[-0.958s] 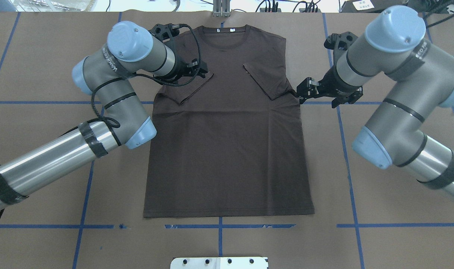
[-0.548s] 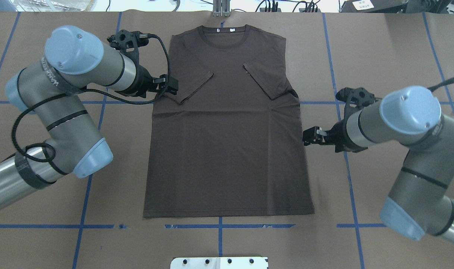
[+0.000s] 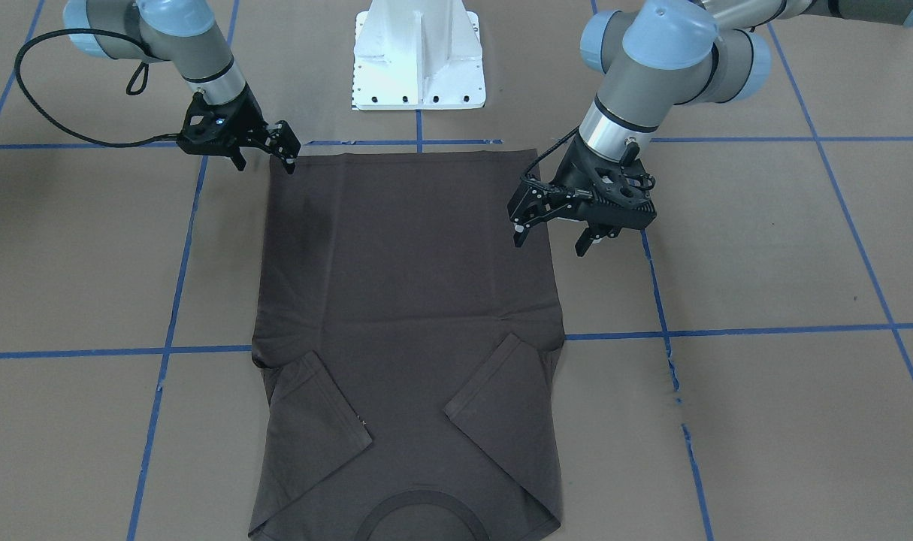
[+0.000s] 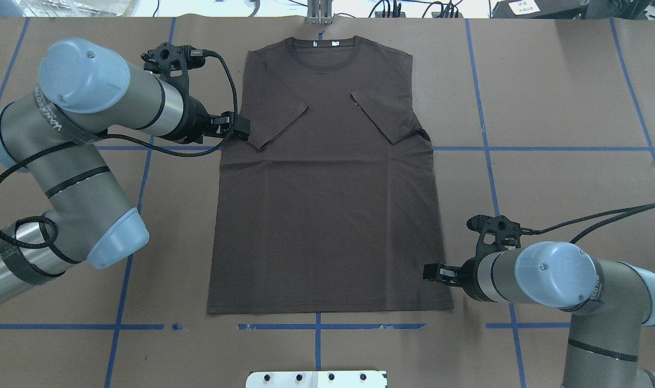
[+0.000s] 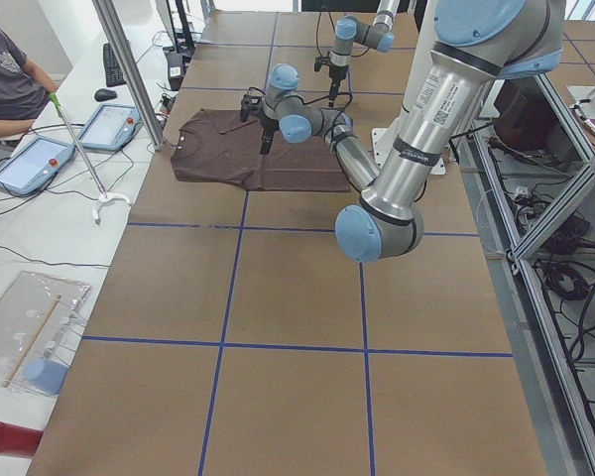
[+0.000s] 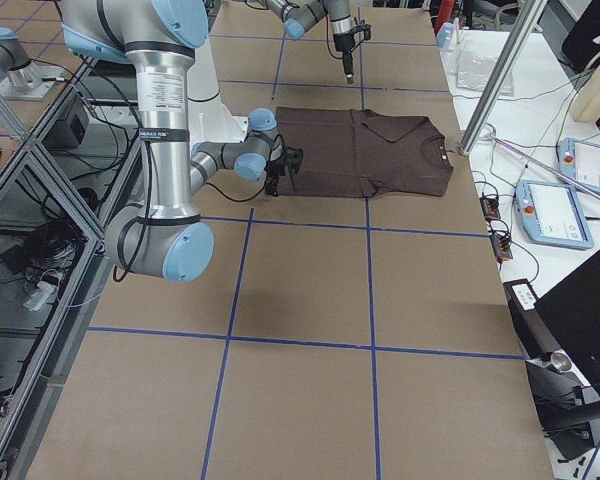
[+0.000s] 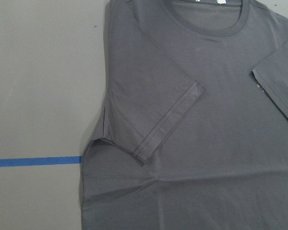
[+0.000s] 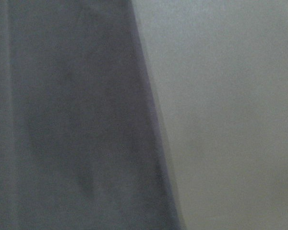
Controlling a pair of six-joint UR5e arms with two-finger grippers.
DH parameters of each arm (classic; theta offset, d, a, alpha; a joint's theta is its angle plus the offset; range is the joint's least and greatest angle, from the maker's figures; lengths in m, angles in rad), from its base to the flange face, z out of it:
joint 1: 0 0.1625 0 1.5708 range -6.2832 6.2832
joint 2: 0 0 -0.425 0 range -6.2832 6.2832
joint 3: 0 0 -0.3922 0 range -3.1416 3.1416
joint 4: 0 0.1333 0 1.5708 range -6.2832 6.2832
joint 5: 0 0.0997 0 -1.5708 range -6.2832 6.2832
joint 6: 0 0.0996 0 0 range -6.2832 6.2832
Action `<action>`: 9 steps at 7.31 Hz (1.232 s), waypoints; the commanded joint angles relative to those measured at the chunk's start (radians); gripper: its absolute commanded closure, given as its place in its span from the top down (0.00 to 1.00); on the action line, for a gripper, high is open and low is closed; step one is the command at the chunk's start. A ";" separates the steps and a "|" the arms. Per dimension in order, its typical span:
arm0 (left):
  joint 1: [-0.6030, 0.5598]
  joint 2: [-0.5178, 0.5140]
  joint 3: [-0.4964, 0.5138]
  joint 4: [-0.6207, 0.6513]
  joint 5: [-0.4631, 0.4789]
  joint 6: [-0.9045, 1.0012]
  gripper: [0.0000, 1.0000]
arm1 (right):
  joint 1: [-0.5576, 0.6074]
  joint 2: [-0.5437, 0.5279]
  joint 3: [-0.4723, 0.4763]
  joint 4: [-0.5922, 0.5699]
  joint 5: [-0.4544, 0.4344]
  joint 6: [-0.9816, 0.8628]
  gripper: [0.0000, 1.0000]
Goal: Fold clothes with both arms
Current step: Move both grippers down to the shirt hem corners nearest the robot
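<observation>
Left gripper (image 3: 548,240): jaws apart, hovering; side edge of flat T-shirt (image 4: 327,215) below them. Right gripper (image 3: 265,164): jaws apart, low; hem corner just beside inner finger.

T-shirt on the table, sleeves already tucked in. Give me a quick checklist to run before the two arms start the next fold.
1. T-shirt lying flat on the table: ok, only small creases by the armpits.
2. Sleeves folded onto the chest: ok, both.
3. Left gripper open: ok, jaws apart, by the shirt's side edge.
4. Right gripper open: ok, jaws apart at the hem corner.
5. Cloth gripped: not ok, neither gripper is shut on it.
6. Right gripper touching the cloth: cannot tell.
</observation>
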 commanded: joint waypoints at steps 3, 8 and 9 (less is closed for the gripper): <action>-0.002 -0.002 -0.001 -0.002 0.000 0.002 1.00 | -0.046 -0.002 -0.018 -0.002 -0.008 0.014 0.99; -0.004 -0.002 0.001 -0.004 0.002 0.002 1.00 | -0.050 -0.002 -0.009 -0.005 0.032 0.020 0.26; -0.008 -0.002 0.002 -0.006 0.002 0.002 1.00 | -0.050 0.000 -0.009 -0.005 0.032 0.020 0.15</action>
